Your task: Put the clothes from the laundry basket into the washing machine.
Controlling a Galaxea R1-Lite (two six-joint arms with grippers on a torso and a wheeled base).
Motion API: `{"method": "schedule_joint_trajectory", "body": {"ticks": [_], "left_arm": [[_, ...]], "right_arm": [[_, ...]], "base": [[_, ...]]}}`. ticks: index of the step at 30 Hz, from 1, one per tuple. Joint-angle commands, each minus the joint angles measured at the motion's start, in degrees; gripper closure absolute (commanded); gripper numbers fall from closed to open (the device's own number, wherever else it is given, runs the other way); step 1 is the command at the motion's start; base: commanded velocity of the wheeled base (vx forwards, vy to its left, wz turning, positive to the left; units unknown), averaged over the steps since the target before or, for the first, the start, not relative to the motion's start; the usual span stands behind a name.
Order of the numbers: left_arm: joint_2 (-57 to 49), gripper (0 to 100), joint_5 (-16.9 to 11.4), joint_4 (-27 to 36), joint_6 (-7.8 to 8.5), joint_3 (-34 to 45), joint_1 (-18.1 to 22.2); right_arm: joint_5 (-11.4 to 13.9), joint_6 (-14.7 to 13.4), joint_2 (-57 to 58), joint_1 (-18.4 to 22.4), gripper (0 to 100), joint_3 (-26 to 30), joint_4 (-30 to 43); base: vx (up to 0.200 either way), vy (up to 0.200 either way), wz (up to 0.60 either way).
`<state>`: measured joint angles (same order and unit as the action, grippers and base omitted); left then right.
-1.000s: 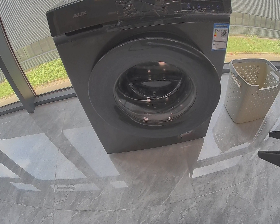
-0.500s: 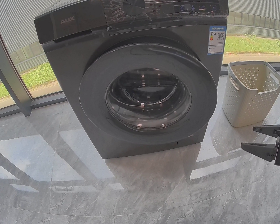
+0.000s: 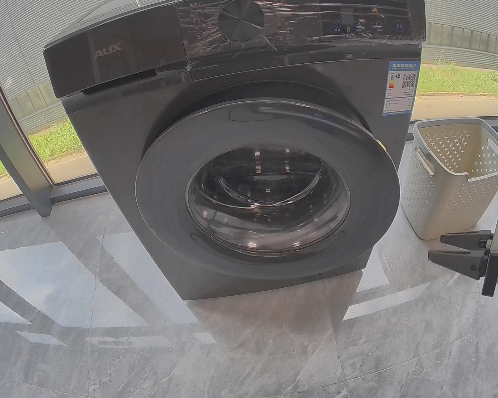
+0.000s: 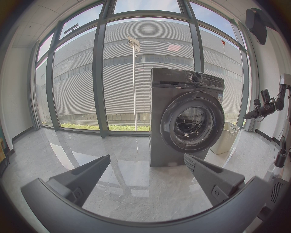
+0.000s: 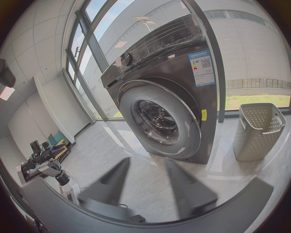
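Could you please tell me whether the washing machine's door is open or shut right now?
Shut. The round door lies flush against the front of the washing machine, with no gap along its rim.

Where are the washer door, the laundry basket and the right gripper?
washer door [image 3: 268, 199], head view, middle of the glass window.
laundry basket [image 3: 446, 200], head view, perforated front wall.
right gripper [image 3: 435, 246], head view, midway between its open fingertips.

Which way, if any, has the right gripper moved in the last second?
Yes. The right gripper has swung inward and forward, its open jaws now just short of the laundry basket's base, though the head camera has also advanced.
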<state>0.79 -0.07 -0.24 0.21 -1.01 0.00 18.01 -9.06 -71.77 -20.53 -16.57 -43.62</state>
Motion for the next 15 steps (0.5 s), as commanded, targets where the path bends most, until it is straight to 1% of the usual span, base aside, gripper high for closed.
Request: {"method": "schedule_joint_trajectory", "body": {"ticks": [1, 4, 9, 12, 15], "left_arm": [[-0.8, 0, 0.0, 0.0, 0.06, 0.9, 0.0], [-0.8, 0, 0.0, 0.0, -0.21, 0.9, 0.0], [-0.8, 0, 0.0, 0.0, -0.21, 0.9, 0.0], [-0.8, 0, 0.0, 0.0, -0.12, 0.9, 0.0], [-0.8, 0, 0.0, 0.0, -0.12, 0.9, 0.0]], "right_arm": [[0.1, 0.1, 0.0, 0.0, 100, 0.2, 0.0], [0.1, 0.0, 0.0, 0.0, 100, 0.0, 0.0], [0.1, -0.1, -1.4, 0.0, 100, -0.2, -0.3], [0.1, -0.1, -2.3, -0.1, 100, -0.1, -1.7], [0.1, -0.1, -3.6, 0.0, 100, 0.0, -3.9]], "base": [[0.200, 0.000, 0.00], [0.200, 0.000, 0.00], [0.200, 0.000, 0.00], [0.200, 0.000, 0.00], [0.000, 0.000, 0.00]]}}
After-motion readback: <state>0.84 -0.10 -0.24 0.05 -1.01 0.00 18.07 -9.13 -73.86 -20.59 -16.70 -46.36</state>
